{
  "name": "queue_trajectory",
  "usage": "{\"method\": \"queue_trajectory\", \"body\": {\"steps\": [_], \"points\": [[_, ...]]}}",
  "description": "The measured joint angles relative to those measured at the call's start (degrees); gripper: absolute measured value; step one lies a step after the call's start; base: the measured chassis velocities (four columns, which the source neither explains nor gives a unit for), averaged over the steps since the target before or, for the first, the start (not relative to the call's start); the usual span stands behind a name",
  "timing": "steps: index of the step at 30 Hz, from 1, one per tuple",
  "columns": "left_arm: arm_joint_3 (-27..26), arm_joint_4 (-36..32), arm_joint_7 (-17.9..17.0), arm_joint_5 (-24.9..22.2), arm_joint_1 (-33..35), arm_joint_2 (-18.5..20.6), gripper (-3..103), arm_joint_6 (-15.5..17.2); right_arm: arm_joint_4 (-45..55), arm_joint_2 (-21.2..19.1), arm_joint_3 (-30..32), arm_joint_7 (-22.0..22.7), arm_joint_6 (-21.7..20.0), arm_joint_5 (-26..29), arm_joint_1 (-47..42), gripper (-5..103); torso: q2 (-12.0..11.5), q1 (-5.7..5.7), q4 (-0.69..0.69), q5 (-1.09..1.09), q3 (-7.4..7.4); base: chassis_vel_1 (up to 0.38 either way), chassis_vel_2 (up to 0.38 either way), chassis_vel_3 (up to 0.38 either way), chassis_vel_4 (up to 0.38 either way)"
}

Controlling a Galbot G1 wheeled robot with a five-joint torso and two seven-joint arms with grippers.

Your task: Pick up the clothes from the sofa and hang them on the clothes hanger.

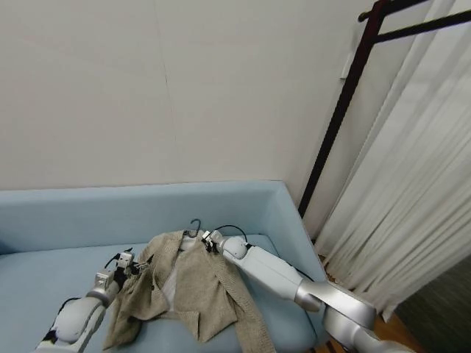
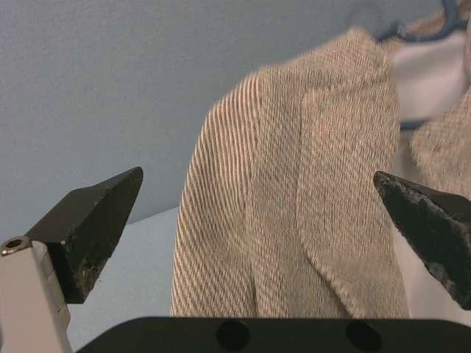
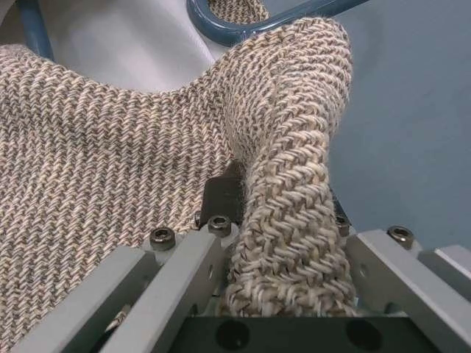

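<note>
A pale blue sofa (image 1: 44,276) fills the lower half of the head view. On its seat, toward 6 o'clock, lies a beige knit cardigan (image 1: 202,287). It is already on a blue hanger (image 3: 243,29), over a white shirt (image 1: 171,285), with the hook (image 1: 196,223) pointing to the backrest.

The right end effector (image 1: 209,240) sits at the cardigan's 12 o'clock, just beside the hook. In the right wrist view it is clenched on the thick collar band, which runs between its fingers.

The left end effector (image 1: 129,265) is at the cardigan's 9 o'clock, against the shoulder. It is released, with its dark fingers spread wide and the ribbed shoulder fabric ahead of them, not gripped.

A dark rack (image 1: 338,110) stands at 2 o'clock beside a white curtain (image 1: 412,184), right by the sofa's right end.

The step in hand looks like the pick-up: one grip is made, the second is not, and the garment rests on the seat. The next move likely calls for the right arm to lift the cardigan, with the left fingers still open. The right arm can lift alone, while the cardigan stays on its hanger for carrying to the rack.
</note>
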Motion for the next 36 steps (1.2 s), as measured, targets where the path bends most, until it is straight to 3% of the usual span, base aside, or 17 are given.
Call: {"method": "queue_trajectory", "body": {"steps": [6, 9, 12, 18, 26, 32, 36], "points": [[-0.32, -1.20, 0.00, 0.00, 0.45, 0.64, 100, -0.22, 8.06, -3.88, 2.73, 2.49, 3.23, -5.95, -3.04, 10, 0.00, 0.00, -0.02, 0.00, 0.00, 0.000, 0.000, 0.000, 0.000], [-0.58, -2.79, -0.23, -0.40, 0.85, 1.31, 100, -0.27, 12.90, -6.17, 5.44, 3.80, 7.49, -13.14, -5.46, 10, 0.00, 0.00, -0.01, 0.00, 0.00, 0.000, 0.000, 0.000, 0.000], [-0.89, -4.64, -0.89, -1.74, 1.18, 2.13, 100, -0.48, 16.37, -7.50, 7.94, 4.02, 8.21, -16.34, -7.26, 10, 0.00, 0.00, -0.01, 0.00, 0.00, 0.000, 0.000, 0.000, 0.000], [-2.23, -8.17, -1.60, -6.31, 1.26, 4.42, 100, -1.33, 23.07, -10.45, 10.49, 4.55, 9.22, -17.85, -7.99, 10, 0.00, 0.00, -0.01, 0.00, -0.01, 0.000, 0.000, 0.000, 0.000], [-4.65, -14.18, -1.75, -11.75, 0.95, 8.65, 100, -1.52, 33.36, -16.71, 13.21, 4.38, 11.02, -20.00, -1.03, 10, 0.00, 0.00, 0.00, 0.00, 0.00, 0.000, 0.000, 0.000, 0.000], [-6.38, -19.31, -1.73, -15.13, 1.30, 10.40, 100, -1.77, 35.45, -22.69, 13.86, 1.60, 13.71, -24.62, 4.86, 10, 0.01, -0.01, 0.00, -0.01, -0.01, 0.000, 0.000, 0.000, 0.000], [-6.61, -20.31, -1.73, -15.33, 1.15, 11.18, 100, -1.77, 35.66, -24.65, 13.81, 2.36, 13.90, -25.18, 4.57, 10, 0.00, 0.00, -0.01, 0.01, 0.00, 0.000, 0.000, 0.000, 0.000]]}}
